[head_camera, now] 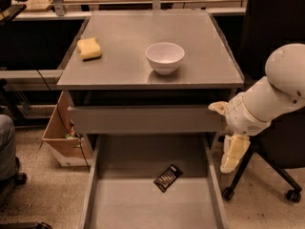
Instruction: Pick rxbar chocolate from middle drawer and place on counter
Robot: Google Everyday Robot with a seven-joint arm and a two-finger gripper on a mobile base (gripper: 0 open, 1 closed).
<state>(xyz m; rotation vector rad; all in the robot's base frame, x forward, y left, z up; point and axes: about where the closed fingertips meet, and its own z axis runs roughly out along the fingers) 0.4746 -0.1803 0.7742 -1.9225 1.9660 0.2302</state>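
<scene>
The rxbar chocolate is a small black wrapper with pale stripes, lying at an angle on the bare floor of the open middle drawer. The counter is the flat grey cabinet top above it. My gripper hangs on the white arm just outside the drawer's right wall, to the right of the bar and a little above it. It holds nothing that I can see.
A white bowl and a yellow sponge stand on the counter. The drawer above the open one shows only its grey front panel. A cardboard box sits on the floor at left, and a black office chair at right behind the arm.
</scene>
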